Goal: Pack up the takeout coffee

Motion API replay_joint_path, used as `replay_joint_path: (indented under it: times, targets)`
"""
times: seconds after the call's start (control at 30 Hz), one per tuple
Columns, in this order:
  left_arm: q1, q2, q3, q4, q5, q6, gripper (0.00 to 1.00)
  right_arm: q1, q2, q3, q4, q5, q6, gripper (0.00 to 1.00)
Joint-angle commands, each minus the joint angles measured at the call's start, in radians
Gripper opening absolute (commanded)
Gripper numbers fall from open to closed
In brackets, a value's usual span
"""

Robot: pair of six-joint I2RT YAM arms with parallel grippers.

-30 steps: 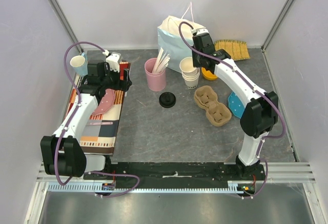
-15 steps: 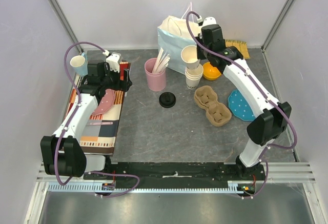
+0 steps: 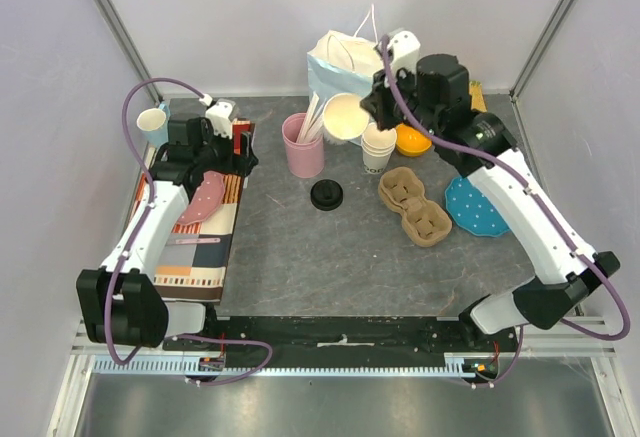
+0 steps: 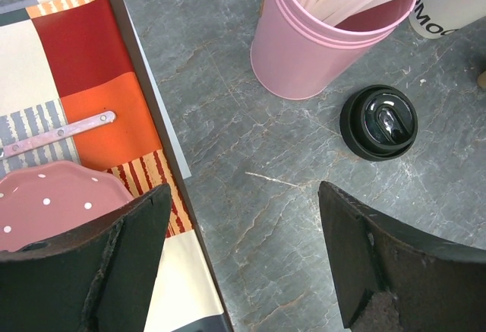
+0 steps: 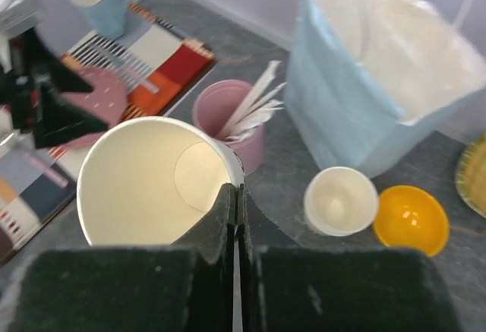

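Note:
No cup with a black lid on it shows. My right gripper [image 3: 371, 113] [image 5: 238, 192] is shut on the rim of a lidless white paper cup [image 3: 345, 117] [image 5: 148, 184], held tilted in the air above the pink tumbler. A round black lid [image 3: 327, 195] [image 4: 378, 121] lies alone on the table. The pale blue paper bag [image 3: 338, 69] [image 5: 380, 81] stands open at the back. The stack of lidless cups [image 3: 377, 149] [image 5: 340, 200] stands in front of it. My left gripper [image 3: 238, 157] [image 4: 243, 195] is open and empty, well above the placemat's right edge.
A pink tumbler of stirrers [image 3: 303, 147] [image 4: 319, 43] stands left of the stack. An orange bowl [image 3: 412, 140], a cardboard cup carrier [image 3: 413, 202] and a blue dotted plate [image 3: 470, 207] lie right. A placemat [image 3: 200, 242] with a pink plate [image 3: 205, 197] and a light blue mug [image 3: 153, 125] are left.
My right gripper has lifted the top cup off the stack, carried it up and to the left, and tilted its mouth toward the camera. The left arm has hardly moved.

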Motion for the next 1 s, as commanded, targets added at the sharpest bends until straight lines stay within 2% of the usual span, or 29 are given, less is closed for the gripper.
replay_joint_path:
  times: [0.0, 0.17, 0.3, 0.47, 0.67, 0.77, 0.97]
  targets:
    - [0.002, -0.038, 0.027, -0.023, 0.023, 0.001, 0.84, 0.094, -0.004, -0.055, -0.04, -0.102, -0.055, 0.0]
    - [0.002, -0.069, 0.021, -0.054, 0.013, 0.021, 0.84, 0.22, -0.024, -0.175, -0.034, -0.024, -0.071, 0.0]
    - [0.002, -0.081, 0.007, -0.065, -0.006, 0.033, 0.84, 0.285, -0.011, -0.282, 0.017, -0.048, -0.043, 0.0]
    - [0.002, -0.081, -0.003, -0.066, 0.0, 0.04, 0.84, 0.343, 0.126, -0.313, 0.054, -0.066, 0.026, 0.0]
    - [0.003, -0.075, -0.003, -0.063, -0.008, 0.043, 0.84, 0.368, 0.226, -0.374, 0.19, -0.071, 0.055, 0.0]
    - [0.003, -0.073, -0.006, -0.063, -0.016, 0.046, 0.84, 0.369, 0.264, -0.375, 0.204, -0.04, 0.052, 0.0]
    - [0.003, -0.069, -0.01, -0.062, -0.02, 0.047, 0.84, 0.371, 0.287, -0.42, 0.265, -0.082, 0.077, 0.0]
